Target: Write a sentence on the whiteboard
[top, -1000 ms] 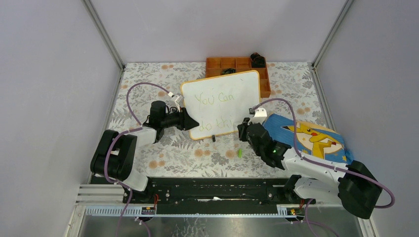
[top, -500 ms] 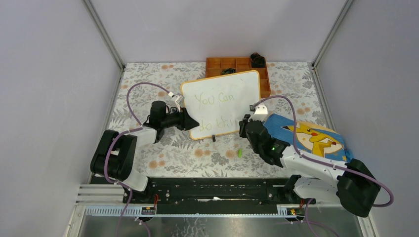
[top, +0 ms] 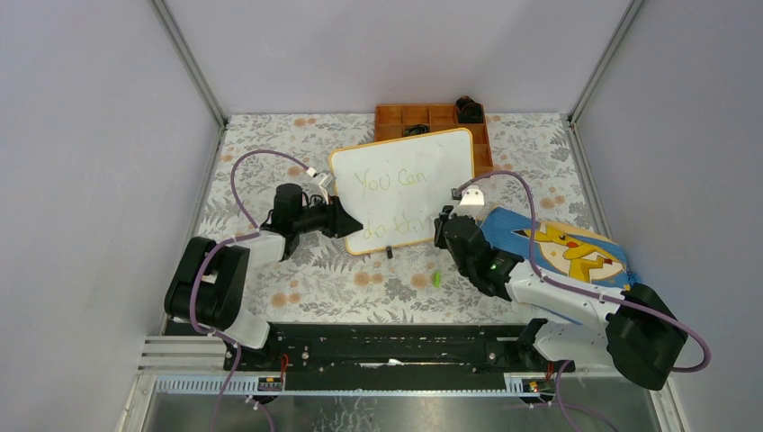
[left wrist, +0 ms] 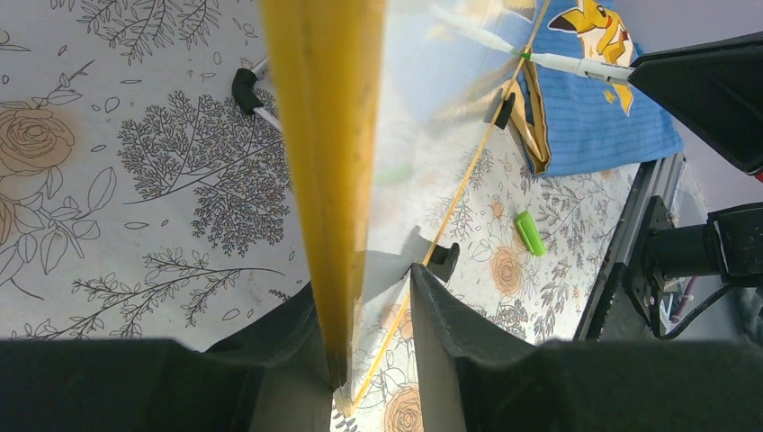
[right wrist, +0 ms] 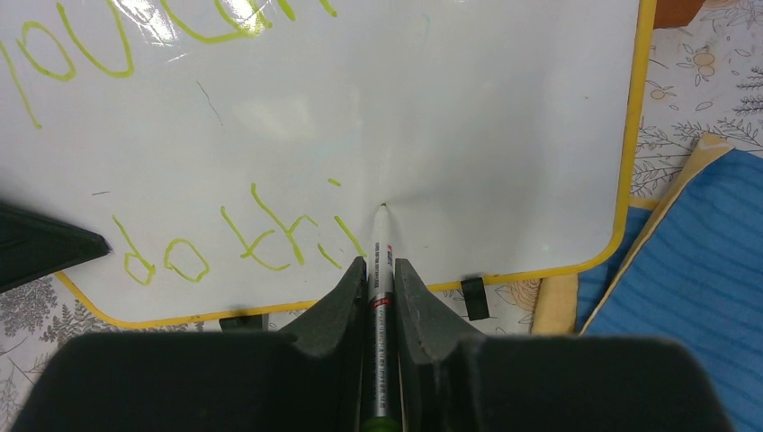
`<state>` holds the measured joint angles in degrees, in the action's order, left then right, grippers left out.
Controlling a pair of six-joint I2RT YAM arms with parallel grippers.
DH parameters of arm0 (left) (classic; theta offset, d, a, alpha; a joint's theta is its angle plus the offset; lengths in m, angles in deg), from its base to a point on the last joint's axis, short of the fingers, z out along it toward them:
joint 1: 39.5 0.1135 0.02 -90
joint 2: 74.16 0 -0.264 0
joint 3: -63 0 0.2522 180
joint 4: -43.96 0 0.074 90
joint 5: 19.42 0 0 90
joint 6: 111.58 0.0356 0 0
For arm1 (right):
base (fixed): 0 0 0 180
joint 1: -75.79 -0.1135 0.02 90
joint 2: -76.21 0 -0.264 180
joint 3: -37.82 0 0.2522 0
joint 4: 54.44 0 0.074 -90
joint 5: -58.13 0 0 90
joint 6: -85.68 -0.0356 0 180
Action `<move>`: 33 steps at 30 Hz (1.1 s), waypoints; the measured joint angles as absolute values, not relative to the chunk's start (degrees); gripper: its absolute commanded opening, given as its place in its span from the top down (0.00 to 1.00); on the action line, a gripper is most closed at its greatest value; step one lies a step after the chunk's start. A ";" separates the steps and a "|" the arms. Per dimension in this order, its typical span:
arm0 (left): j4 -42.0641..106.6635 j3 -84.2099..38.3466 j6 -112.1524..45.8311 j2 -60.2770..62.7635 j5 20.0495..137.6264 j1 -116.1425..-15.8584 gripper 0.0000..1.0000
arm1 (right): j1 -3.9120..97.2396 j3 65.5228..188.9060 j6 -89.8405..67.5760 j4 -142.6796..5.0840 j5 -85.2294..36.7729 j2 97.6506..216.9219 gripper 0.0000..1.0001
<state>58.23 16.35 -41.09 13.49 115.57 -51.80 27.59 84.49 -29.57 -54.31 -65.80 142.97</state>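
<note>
The whiteboard (top: 405, 189), white with a yellow frame, is tilted up at the middle of the table. My left gripper (top: 346, 220) is part open around its left edge; the left wrist view shows the frame (left wrist: 328, 135) edge-on between my fingers (left wrist: 369, 288). My right gripper (top: 443, 225) is shut on a silver marker (right wrist: 382, 243), whose tip touches the board (right wrist: 468, 108) just right of the last stroke. The sentence (top: 396, 180) in light green reads "You can" above "do thi" (right wrist: 243, 243).
A green marker cap (top: 436, 279) lies on the flowered tablecloth in front of the board. A blue cartoon-print cloth (top: 567, 252) lies at the right under my right arm. An orange compartment tray (top: 432, 115) stands behind the board. Side walls close in the table.
My right gripper has moved the marker slightly farther away and to the right along the second line, adding a stroke after "th". The left gripper and the board have not moved.
</note>
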 measured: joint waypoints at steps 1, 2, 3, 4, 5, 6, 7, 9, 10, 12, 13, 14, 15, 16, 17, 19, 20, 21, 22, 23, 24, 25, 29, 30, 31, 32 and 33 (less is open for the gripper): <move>58.16 16.33 -41.07 13.49 115.55 -51.80 0.60 | 27.59 84.51 -29.53 -54.18 -65.71 143.03 1.00; 58.10 16.31 -41.07 13.49 115.55 -51.80 0.60 | 27.59 84.51 -29.44 -54.12 -65.65 143.12 1.00; 58.01 16.27 -41.07 13.49 115.55 -51.80 0.60 | 27.59 84.51 -29.40 -54.12 -65.45 143.23 1.00; 57.94 16.24 -41.07 13.49 115.55 -51.80 0.60 | 27.59 84.51 -29.35 -54.03 -65.32 143.36 1.00; 57.90 16.22 -41.04 13.49 115.53 -51.80 0.60 | 27.59 84.51 -29.27 -53.90 -65.23 143.49 1.00; 57.88 16.20 -41.07 13.49 115.53 -51.80 0.60 | 27.59 84.53 -29.18 -53.74 -65.19 143.56 1.00; 57.86 16.20 -41.04 13.49 115.53 -51.80 0.60 | 27.59 84.53 -29.16 -53.72 -65.12 143.58 1.00; 57.83 16.20 -41.02 13.49 115.50 -51.80 0.60 | 27.59 84.53 -29.11 -53.70 -64.73 143.58 1.00; 57.81 16.20 -41.02 13.49 115.50 -51.80 0.60 | 27.59 84.53 -29.11 -53.70 -64.60 143.62 1.00; 57.79 16.18 -41.00 13.49 115.50 -51.80 0.60 | 27.59 84.53 -29.11 -53.68 -63.81 143.67 1.00; 57.79 16.18 -40.98 13.49 115.50 -51.80 0.61 | 27.59 84.53 -29.14 -53.68 -63.59 143.71 1.00; 57.77 16.18 -40.98 13.47 115.50 -51.80 0.60 | 27.59 84.53 -29.14 -53.68 -63.44 143.73 1.00; 57.77 16.18 -40.94 13.49 115.50 -51.80 0.60 | 27.59 84.53 -29.16 -53.66 -63.16 143.73 1.00; 57.75 16.16 -40.91 13.47 115.50 -51.80 0.60 | 27.59 84.53 -29.18 -53.66 -62.72 143.78 1.00; 57.75 16.16 -40.89 13.47 115.48 -51.80 0.60 | 27.59 84.53 -29.18 -53.68 -62.44 143.80 1.00; 57.72 16.16 -40.89 13.47 115.48 -51.82 0.60 | 27.59 84.53 -29.20 -53.70 -62.31 143.82 1.00; 57.70 16.14 -40.89 13.47 115.44 -51.84 0.60 | 27.59 84.53 -29.22 -53.72 -62.26 143.82 1.00; 57.70 16.14 -40.89 13.47 115.39 -51.84 0.60 | 27.59 84.53 -29.22 -53.74 -62.26 143.82 1.00; 57.68 16.14 -40.87 13.47 115.35 -51.86 0.60 | 27.59 84.53 -29.25 -53.77 -62.31 143.82 1.00; 57.66 16.14 -40.87 13.45 115.33 -51.86 0.61 | 27.59 84.53 -29.31 -53.81 -62.33 143.82 1.00; 57.62 16.14 -40.87 13.45 115.33 -51.86 0.60 | 27.59 84.53 -29.46 -53.85 -62.39 143.82 1.00; 57.57 16.14 -40.87 13.43 115.31 -51.86 0.60 | 27.59 84.53 -29.62 -54.07 -62.48 143.82 1.00; 57.53 16.14 -40.85 13.41 115.24 -51.90 0.60 | 27.59 84.51 -29.92 -55.08 -62.94 143.80 1.00; 57.53 16.14 -40.85 13.41 115.24 -51.90 0.60 | 27.59 84.51 -29.94 -55.43 -63.09 143.78 1.00; 57.53 16.14 -40.85 13.41 115.22 -51.90 0.60 | 27.59 84.51 -30.08 -55.75 -63.35 143.78 1.00; 57.53 16.14 -40.85 13.41 115.18 -51.95 0.60 | 27.59 84.51 -30.10 -56.00 -63.66 143.75 1.00; 57.53 16.14 -40.85 13.41 115.15 -51.97 0.60 | 27.59 84.51 -30.14 -56.21 -63.92 143.75 1.00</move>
<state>57.53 16.14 -40.85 13.41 115.15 -51.97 27.59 84.51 -30.14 -56.21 -63.92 143.75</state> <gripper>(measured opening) 0.396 0.186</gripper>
